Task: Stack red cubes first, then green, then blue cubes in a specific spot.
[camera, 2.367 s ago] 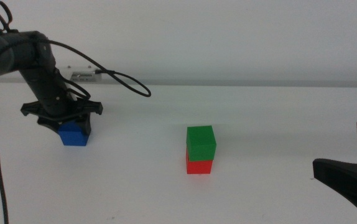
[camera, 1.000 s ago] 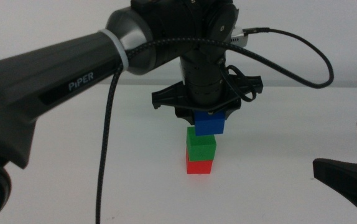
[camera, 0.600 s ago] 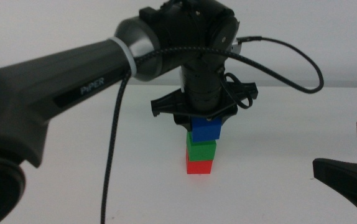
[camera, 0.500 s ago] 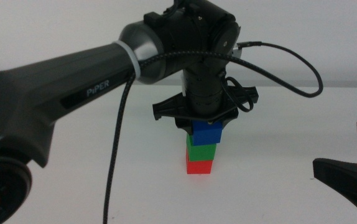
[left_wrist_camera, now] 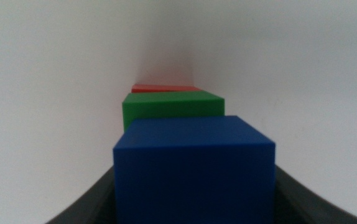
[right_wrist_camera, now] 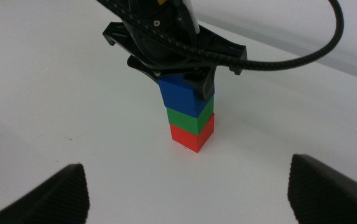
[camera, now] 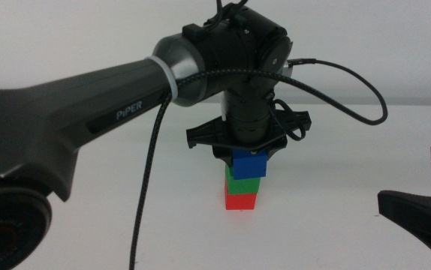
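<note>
The red cube (camera: 240, 200) sits on the white tabletop with the green cube (camera: 243, 184) on top of it. My left gripper (camera: 247, 154) hangs straight over this stack, shut on the blue cube (camera: 248, 165), whose underside rests on or just above the green cube. The left wrist view looks down past the blue cube (left_wrist_camera: 194, 168) to the green cube (left_wrist_camera: 171, 106) and the red cube (left_wrist_camera: 165, 88). The right wrist view shows the blue cube (right_wrist_camera: 180, 92), green cube (right_wrist_camera: 191, 118) and red cube (right_wrist_camera: 191, 135) in one column. My right gripper (camera: 426, 187) waits open at the right edge.
The left arm's black cable (camera: 351, 105) loops out to the right behind the stack. The white table (camera: 125, 225) ends at a pale back wall.
My left gripper picked up the blue cube at the far left, carried it over the stack, and in the last second lowered it onto the green cube. The right gripper has not moved.
</note>
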`<move>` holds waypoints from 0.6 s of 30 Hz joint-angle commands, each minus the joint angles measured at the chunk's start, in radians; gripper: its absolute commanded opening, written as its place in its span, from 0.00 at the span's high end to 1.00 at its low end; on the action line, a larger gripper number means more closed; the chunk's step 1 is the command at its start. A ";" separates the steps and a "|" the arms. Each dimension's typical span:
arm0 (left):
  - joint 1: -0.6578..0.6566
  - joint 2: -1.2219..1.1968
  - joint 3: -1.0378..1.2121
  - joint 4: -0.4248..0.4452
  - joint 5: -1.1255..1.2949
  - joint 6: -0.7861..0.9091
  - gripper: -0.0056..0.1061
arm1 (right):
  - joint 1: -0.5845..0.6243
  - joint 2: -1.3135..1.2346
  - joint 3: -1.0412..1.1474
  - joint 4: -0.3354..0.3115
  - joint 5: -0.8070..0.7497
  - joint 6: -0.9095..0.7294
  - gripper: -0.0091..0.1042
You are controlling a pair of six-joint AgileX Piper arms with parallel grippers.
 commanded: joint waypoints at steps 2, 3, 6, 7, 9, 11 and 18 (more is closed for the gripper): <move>-0.002 0.020 0.000 0.011 0.097 0.002 0.97 | -0.007 -0.004 0.004 -0.002 -0.010 -0.001 0.17; -0.002 0.020 0.000 0.013 0.097 0.004 0.97 | -0.007 -0.004 0.004 -0.002 -0.010 -0.001 0.17; -0.002 0.021 0.000 0.023 0.095 0.012 0.97 | -0.007 -0.004 0.004 -0.002 -0.010 -0.001 0.17; -0.002 0.021 0.000 0.027 0.095 0.012 0.96 | -0.007 -0.004 0.004 -0.002 -0.010 -0.001 0.17; -0.002 0.021 0.000 0.032 0.095 0.012 0.96 | -0.007 -0.004 0.004 -0.002 -0.010 -0.001 0.17; -0.002 0.021 0.000 0.032 0.095 0.015 0.96 | -0.007 -0.004 0.004 -0.002 -0.010 -0.001 0.17; -0.002 0.021 0.000 0.032 0.092 0.039 0.77 | -0.007 -0.004 0.004 -0.002 -0.010 -0.001 0.17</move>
